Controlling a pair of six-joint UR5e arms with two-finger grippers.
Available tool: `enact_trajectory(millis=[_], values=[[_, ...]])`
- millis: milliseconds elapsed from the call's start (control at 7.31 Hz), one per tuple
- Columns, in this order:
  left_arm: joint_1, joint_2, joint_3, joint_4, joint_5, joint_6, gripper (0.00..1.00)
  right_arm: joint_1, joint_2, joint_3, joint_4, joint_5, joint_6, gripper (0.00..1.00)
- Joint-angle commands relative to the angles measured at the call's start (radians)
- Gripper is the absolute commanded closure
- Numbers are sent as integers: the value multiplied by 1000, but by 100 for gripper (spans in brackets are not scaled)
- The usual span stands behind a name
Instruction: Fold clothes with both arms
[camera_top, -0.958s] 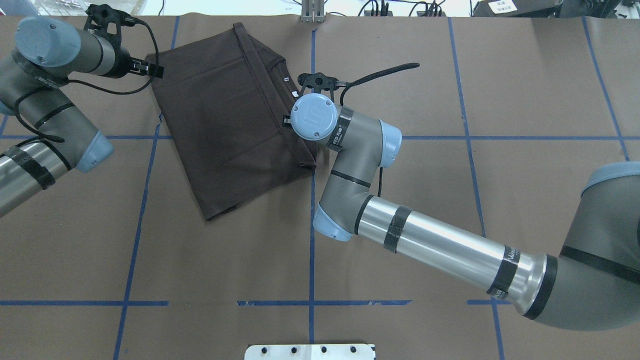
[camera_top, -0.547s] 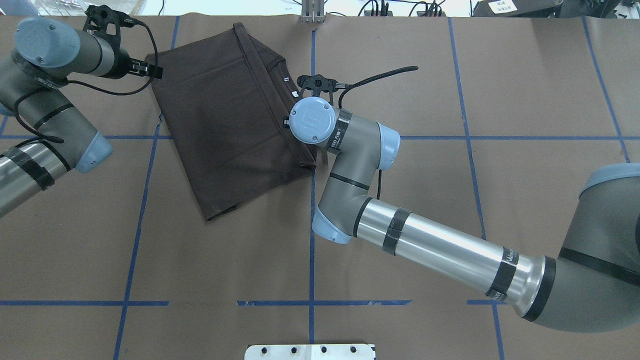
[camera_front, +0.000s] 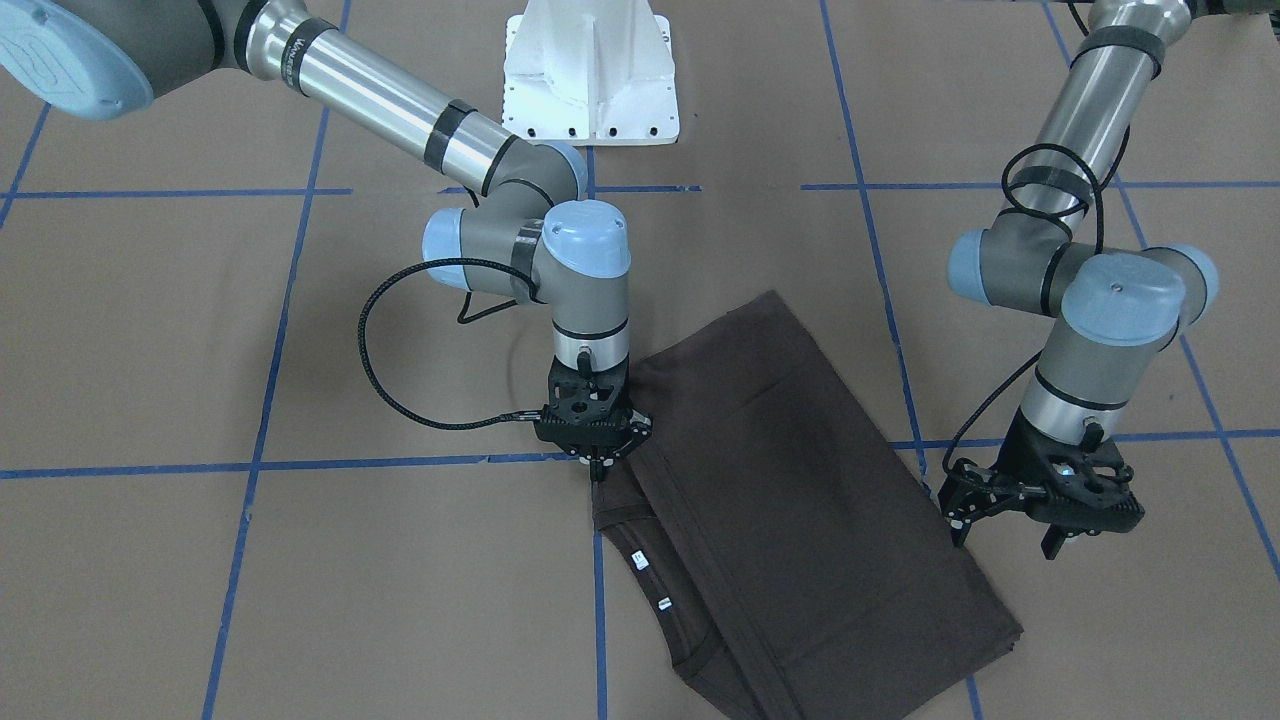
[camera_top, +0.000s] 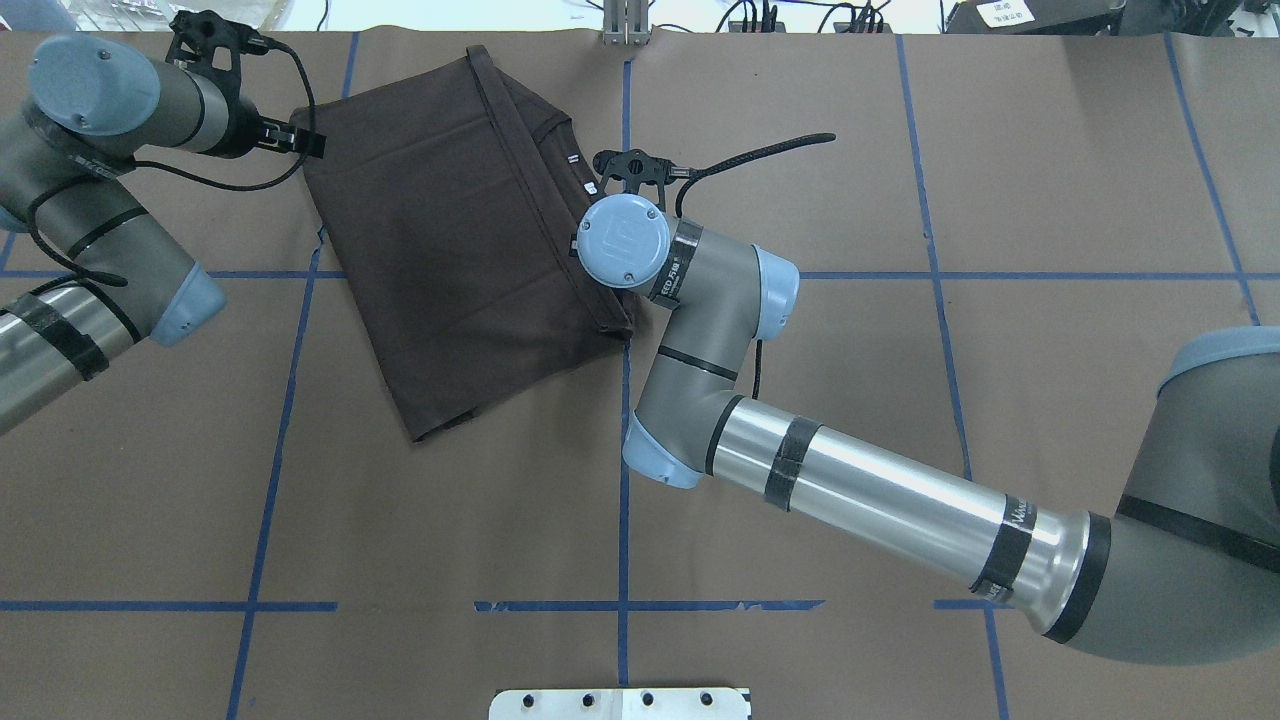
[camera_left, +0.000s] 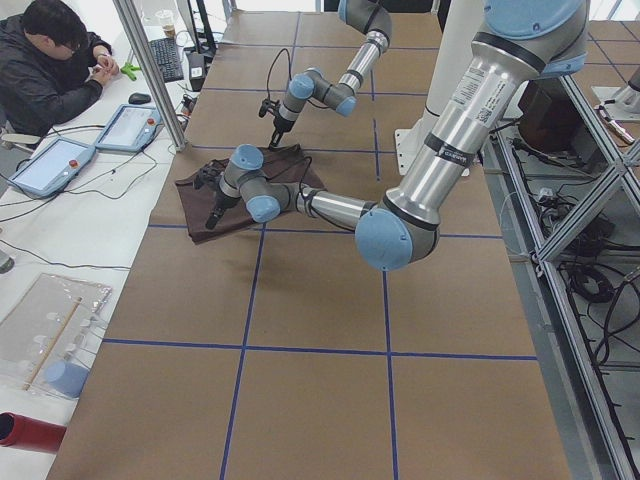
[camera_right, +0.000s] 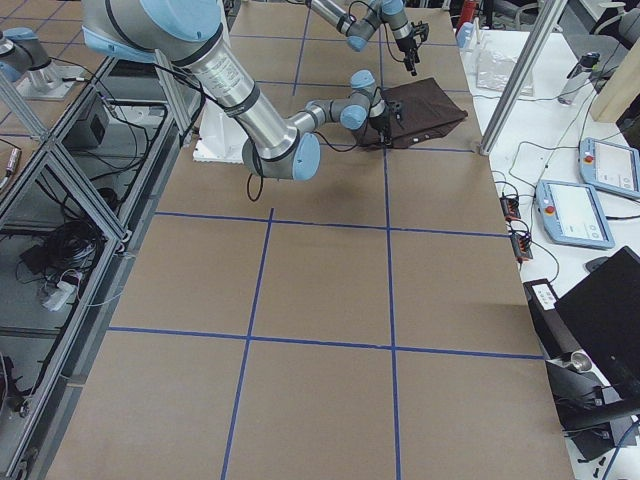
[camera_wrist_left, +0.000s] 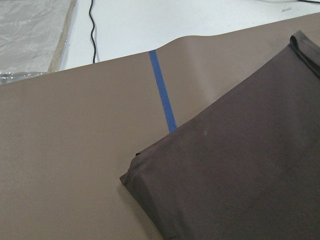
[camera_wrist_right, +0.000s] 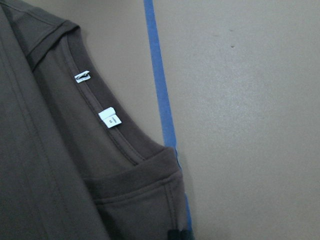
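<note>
Brown paper-covered bench (camera_top: 900, 450), gridded with blue tape lines, under all of it. Across it, the silver-grey jointed right arm (camera_top: 880, 500) with light blue caps, reaching in long from the near right corner toward the middle and pointing down at a slant at the wrist. Then the matching left arm (camera_top: 110, 240), bent at the far left. Next, the dark brown cotton T-shirt (camera_top: 450, 230), folded to a skewed rectangle. Lies flat on the far half of the bench, mostly left of the centre tape line, collar side toward the right arm. Black right claw (camera_front: 596, 462), with fingers drawn together, tip down at the shirt's edge beside the collar. Cannot tell whether pinching cloth or not. Black left claw (camera_front: 1003, 540), with fingers spread apart, holding nothing, hanging just beside the shirt's opposite edge. Smallest, two white neck labels (camera_wrist_right: 110, 118) along the inside of the ribbed collar.
</note>
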Motion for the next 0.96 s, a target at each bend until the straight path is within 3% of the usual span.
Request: enact_trajectory(millis=[0, 137, 410, 821], values=[[2, -3, -7, 0, -2, -4, 0, -4, -5, 50, -24, 3, 5, 100], [12, -3, -16, -2, -2, -23, 0, -17, -37, 118, -64, 3, 5, 100], [38, -3, -35, 0, -2, -35, 0, -61, -202, 326, -70, -9, 32, 100], [41, -4, -36, 0, -2, -41, 0, -220, -440, 616, -74, -150, 32, 100]])
